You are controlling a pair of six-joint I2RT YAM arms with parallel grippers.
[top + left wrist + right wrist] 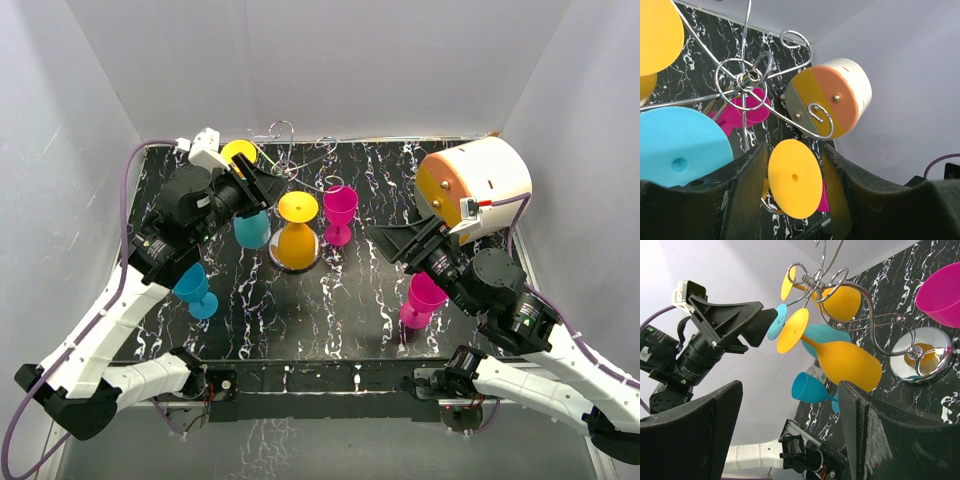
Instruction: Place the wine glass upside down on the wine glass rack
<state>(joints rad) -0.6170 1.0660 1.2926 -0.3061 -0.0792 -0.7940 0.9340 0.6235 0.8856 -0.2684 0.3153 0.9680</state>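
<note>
The wine glass rack (283,130) stands mid-table on its chrome base (922,357). Its wire hub shows in the left wrist view (747,77). Two yellow glasses (297,232) (238,152) and a teal glass (252,230) hang on it upside down. My left gripper (272,188) is open and empty, above the rack's left side. The teal foot (680,150) lies outside its left finger, and a yellow foot (795,177) shows between the jaws farther off. My right gripper (385,238) is open and empty (790,387), right of the rack.
A magenta glass (340,212) stands upright just right of the rack. Another magenta glass (422,300) stands by my right arm. A blue glass (197,290) stands front left. A white-and-orange cylinder (475,185) lies at the back right. White walls enclose the table.
</note>
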